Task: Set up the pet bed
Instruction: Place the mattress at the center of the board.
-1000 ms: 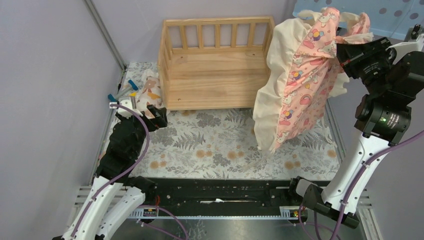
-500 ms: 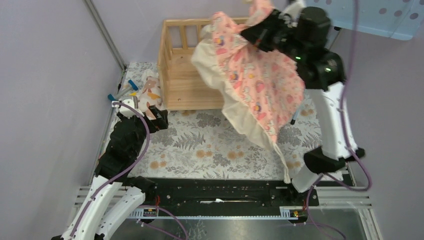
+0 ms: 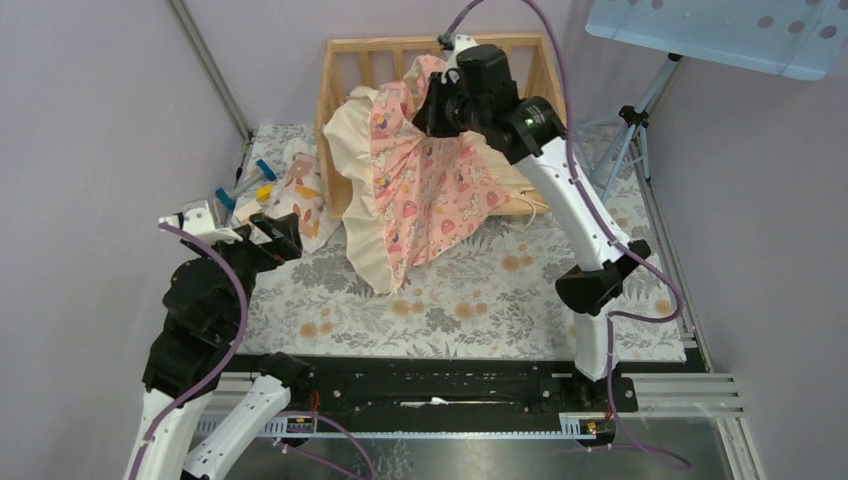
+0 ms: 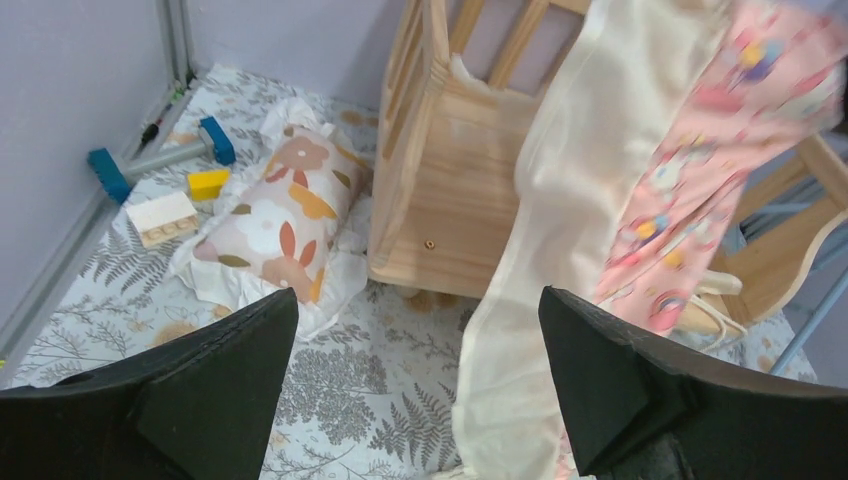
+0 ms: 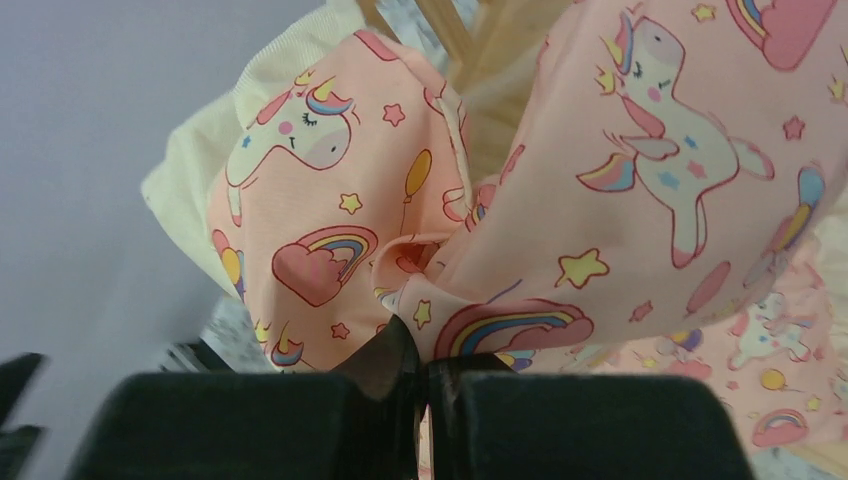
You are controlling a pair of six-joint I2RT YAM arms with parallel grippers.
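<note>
The pet bed (image 3: 345,62) is a light wooden frame with slatted rails at the back of the mat; it also shows in the left wrist view (image 4: 455,190). My right gripper (image 3: 432,100) is shut on the pink unicorn cushion (image 3: 415,190) and holds it up over the bed's front. The cushion hangs down in front of the bed, its cream ruffle reaching the mat. It fills the right wrist view (image 5: 560,190), pinched between the fingers. My left gripper (image 3: 272,235) is open and empty, raised at the left, near the small pillow (image 3: 300,190).
The small cream pillow with orange leaf prints (image 4: 275,225) lies left of the bed. Blue, yellow and white toy pieces (image 4: 165,175) lie by the left wall. A tripod stand (image 3: 625,140) is at the back right. A fern-print mat (image 3: 470,290) covers the table.
My right arm has swung the cushion from the far right leftward, to over the bed's front. My left arm has pulled back a little to the left.
</note>
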